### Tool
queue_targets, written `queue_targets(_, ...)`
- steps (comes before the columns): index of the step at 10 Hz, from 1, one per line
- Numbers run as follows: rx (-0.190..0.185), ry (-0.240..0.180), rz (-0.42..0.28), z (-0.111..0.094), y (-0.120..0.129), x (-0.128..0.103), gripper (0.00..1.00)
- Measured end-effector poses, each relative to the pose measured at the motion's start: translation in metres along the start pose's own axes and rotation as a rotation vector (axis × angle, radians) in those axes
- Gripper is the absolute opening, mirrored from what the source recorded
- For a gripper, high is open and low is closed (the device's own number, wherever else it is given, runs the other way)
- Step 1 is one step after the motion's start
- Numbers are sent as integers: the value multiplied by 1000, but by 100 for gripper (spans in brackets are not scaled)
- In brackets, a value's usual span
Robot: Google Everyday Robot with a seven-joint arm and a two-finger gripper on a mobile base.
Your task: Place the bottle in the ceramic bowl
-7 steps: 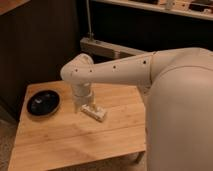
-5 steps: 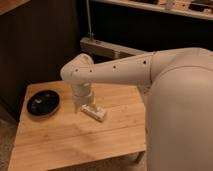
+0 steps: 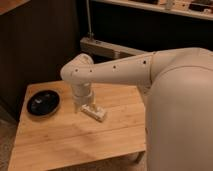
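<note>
Pincer [image 3: 84, 105]: well above the worktop's middle, at the bottle's 10 o'clock end; whether it is spread or pinching, I cannot tell.
Bottle [image 3: 96, 113]: lying on its side on the worktop [image 3: 70, 140].
Ceramic bowl [image 3: 44, 103]: near the bottle's 9 o'clock, apart from it.

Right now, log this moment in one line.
gripper: well above table, at bottle's end nearer bowl | bottle: lying on table, apart from bowl | bowl: on table, no bottle inside | task: not done
</note>
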Motion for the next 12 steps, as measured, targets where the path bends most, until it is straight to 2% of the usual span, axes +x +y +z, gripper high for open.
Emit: queue_targets(12, -1, -8, -7, 0, -2, 0, 65)
